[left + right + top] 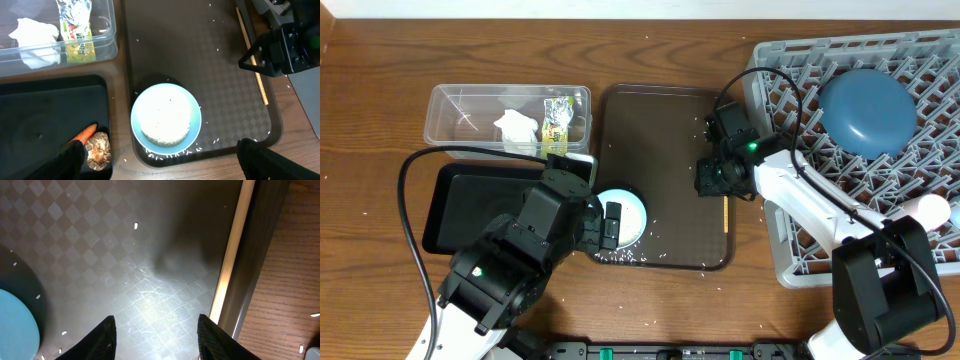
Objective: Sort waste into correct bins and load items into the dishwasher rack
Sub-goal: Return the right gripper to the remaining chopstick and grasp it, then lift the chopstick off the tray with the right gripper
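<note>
**Left gripper** [160, 150]: jaws spread wide, holding nothing. It hung over the white bowl [166, 117], which sat at the lower left of the brown serving tray [660, 130].

**Right gripper** [160, 340]: jaws about half open, nothing between the fingers [107, 335]. It was low over the tray's right side.

**Chopsticks** [232, 255]: seen as one thin pale strip lying against the tray's right inner wall, just outside the right-hand finger. Whether both sticks lay there could not be told.

**Rice grains** [165, 155]: loose around the bowl's lower edge, with others dotted across the tray.

**Clear tub** [440, 110], upper left: held the tissue [32, 37] and the snack wrapper [75, 25].

**Black tray** [450, 210], left: held the carrot [82, 134] and the brown lump [97, 152], which were touching.

**Dishwasher rack** [790, 260], right: held the blue plate [865, 110].

**Hazards, as judged:**
- The strip sat outside the right jaws, so closing from this position would likely pinch bare tray.
- Shifting toward the strip could jam a finger on the tray wall, or nudge the whole tray.
- A stick that thin and flush to the surface could roll or slip from the pads.
- Lifting the bowl could drag and scatter more rice.
- Both arms were working near each other over one tray, so they could collide.
</note>
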